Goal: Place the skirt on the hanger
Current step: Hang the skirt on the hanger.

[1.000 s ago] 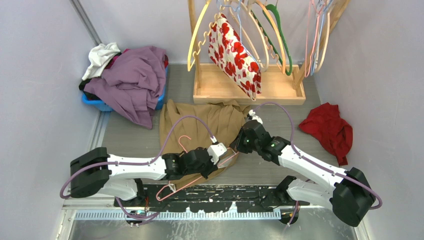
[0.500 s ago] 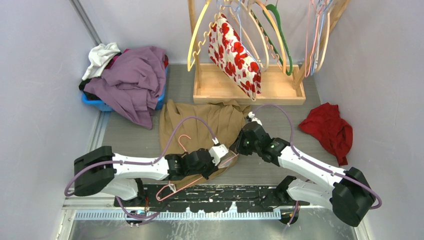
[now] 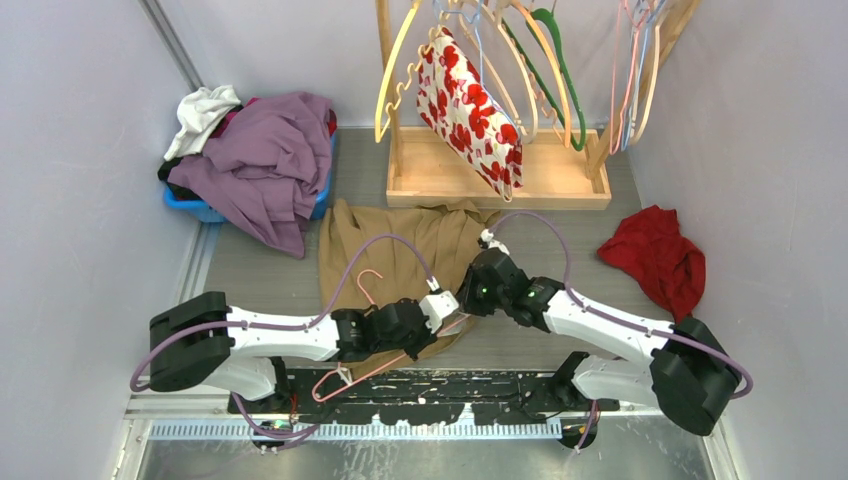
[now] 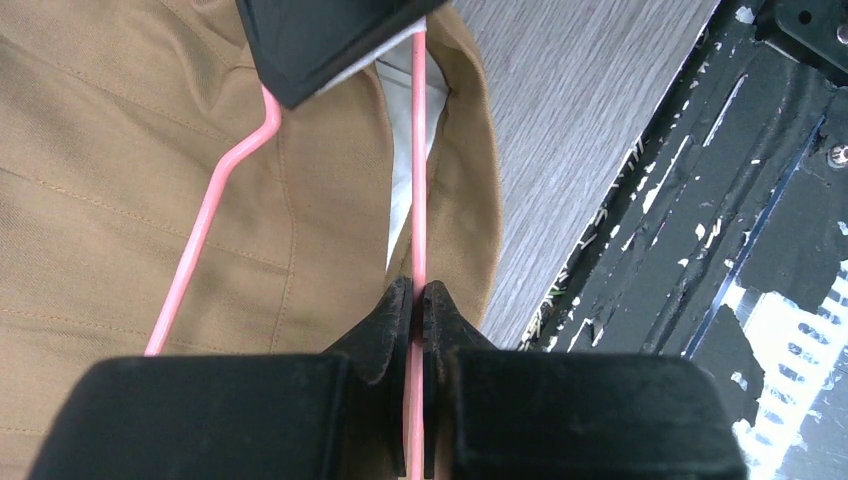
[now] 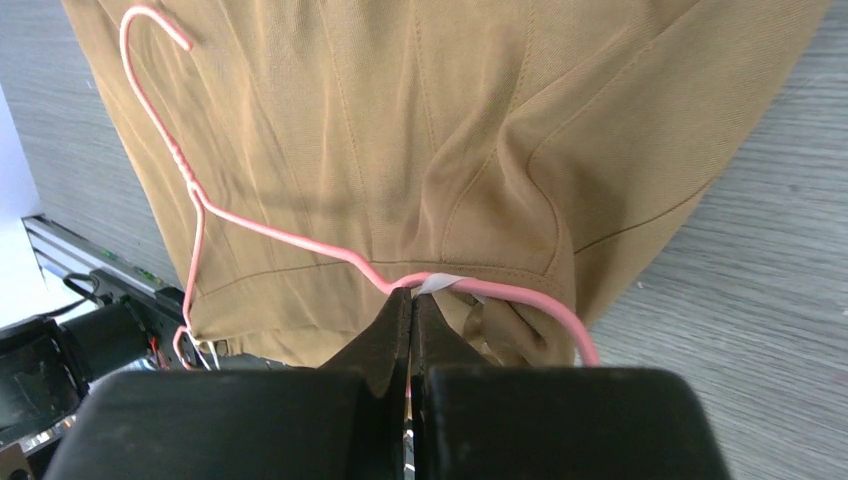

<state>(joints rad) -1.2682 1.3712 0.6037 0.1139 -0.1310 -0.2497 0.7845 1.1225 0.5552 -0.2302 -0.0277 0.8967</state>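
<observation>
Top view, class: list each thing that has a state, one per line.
skirt: lying flat, unhung.
pink hanger: lying on skirt, held by left gripper.
left gripper: jaws shut on hanger.
right gripper: jaws shut on skirt's white strap.
floral garment: hanging on rack.
red cloth: crumpled.

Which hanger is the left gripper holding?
The pink wire hanger, lying on the tan skirt; every other hanger hangs on the wooden rack at the back.

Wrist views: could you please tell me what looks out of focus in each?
Left wrist: the left claw is soft up close, the skirt sharp. Right wrist: the right claw is equally soft, the pink hanger crisp.
</observation>
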